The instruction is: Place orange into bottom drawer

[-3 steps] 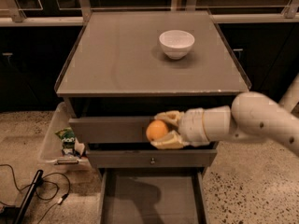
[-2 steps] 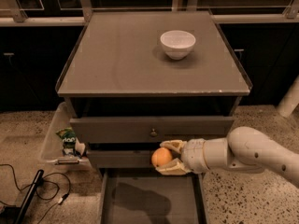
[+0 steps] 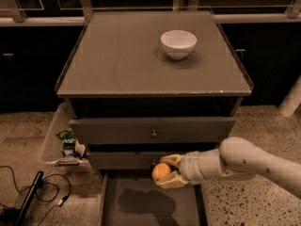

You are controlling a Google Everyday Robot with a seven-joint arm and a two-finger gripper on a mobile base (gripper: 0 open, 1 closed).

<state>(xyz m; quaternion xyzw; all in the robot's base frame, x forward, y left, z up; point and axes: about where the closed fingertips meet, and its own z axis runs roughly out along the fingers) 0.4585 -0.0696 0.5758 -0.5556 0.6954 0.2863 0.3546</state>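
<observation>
Arm level from right, claw (image 3: 165, 172) gripping orange (image 3: 161, 172), above bottom drawer (image 3: 150, 206)

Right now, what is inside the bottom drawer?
Only bare floor and a shadow show in the drawer. The orange is above it, gripped by the claw. The claw covers part of the drawer's back edge.

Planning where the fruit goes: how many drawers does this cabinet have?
3. The top drawer sits just under the tabletop, the middle drawer is below it, and the bottom drawer is pulled out. The tool holds the orange above the bottom one.
</observation>
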